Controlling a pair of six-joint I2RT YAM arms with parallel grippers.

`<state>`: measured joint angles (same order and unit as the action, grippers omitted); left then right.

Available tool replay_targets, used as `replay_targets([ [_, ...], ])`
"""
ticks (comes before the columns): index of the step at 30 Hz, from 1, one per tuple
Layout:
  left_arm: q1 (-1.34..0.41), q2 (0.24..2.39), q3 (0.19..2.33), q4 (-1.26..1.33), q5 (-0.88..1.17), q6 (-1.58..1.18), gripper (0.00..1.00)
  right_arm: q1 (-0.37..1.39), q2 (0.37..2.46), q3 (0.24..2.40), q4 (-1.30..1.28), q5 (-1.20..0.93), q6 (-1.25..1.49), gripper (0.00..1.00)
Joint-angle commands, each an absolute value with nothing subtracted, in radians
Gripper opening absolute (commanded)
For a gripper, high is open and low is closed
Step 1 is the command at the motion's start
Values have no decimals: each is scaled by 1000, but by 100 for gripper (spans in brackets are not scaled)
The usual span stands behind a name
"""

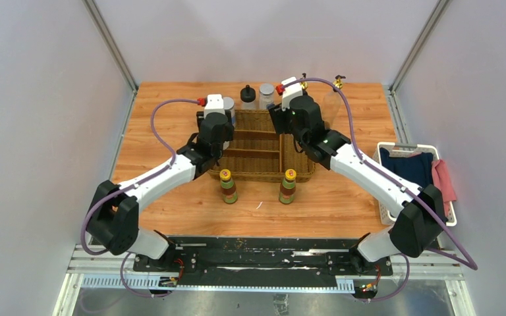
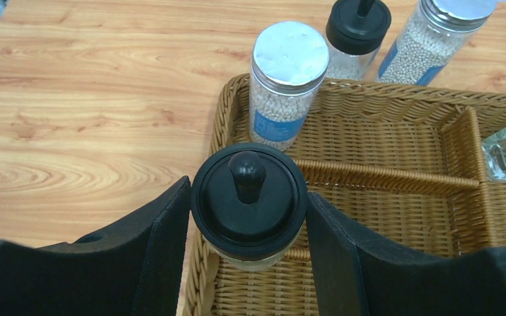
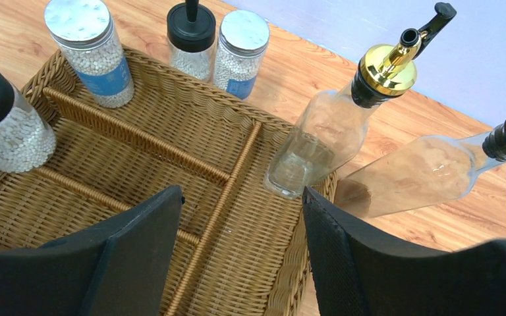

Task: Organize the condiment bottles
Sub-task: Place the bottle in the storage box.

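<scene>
My left gripper is shut on a black-capped jar of white beads and holds it over the left side of the wicker basket. A grey-lidded jar stands in the basket's far-left compartment. My right gripper is open over the basket's right side, with nothing between its fingers. A gold-topped clear bottle stands in the far-right compartment just beyond it. Another gold-topped bottle stands on the table outside. Two yellow-capped bottles stand in front of the basket.
Behind the basket stand a second black-capped jar and a grey-lidded jar. A white crate with blue and pink cloths sits off the table's right edge. Grey walls close in the back and sides.
</scene>
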<state>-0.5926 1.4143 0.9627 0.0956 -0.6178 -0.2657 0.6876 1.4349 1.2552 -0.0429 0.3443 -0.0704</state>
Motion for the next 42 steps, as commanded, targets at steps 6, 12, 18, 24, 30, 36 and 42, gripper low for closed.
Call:
replay_targets([
  [6,-602,1479,987,229,-651,-269,0,702,1463,1258,-9,369,-78,71],
  [12,-603,1504,995,248,-661,-259,0,702,1478,1270,-8,372,-86,71],
  [18,-600,1521,994,269,-669,-252,0,702,1495,1282,-8,372,-94,71],
  [24,-601,1533,996,287,-682,-239,0,701,1510,1292,-8,373,-100,71],
  [30,-594,1541,978,321,-682,-239,0,700,1530,1302,-8,370,-104,71],
  [36,-586,1533,979,328,-684,-236,0,699,1546,1318,-9,366,-107,71],
  [42,-582,1541,967,341,-686,-240,0,699,1561,1321,-8,364,-107,71],
])
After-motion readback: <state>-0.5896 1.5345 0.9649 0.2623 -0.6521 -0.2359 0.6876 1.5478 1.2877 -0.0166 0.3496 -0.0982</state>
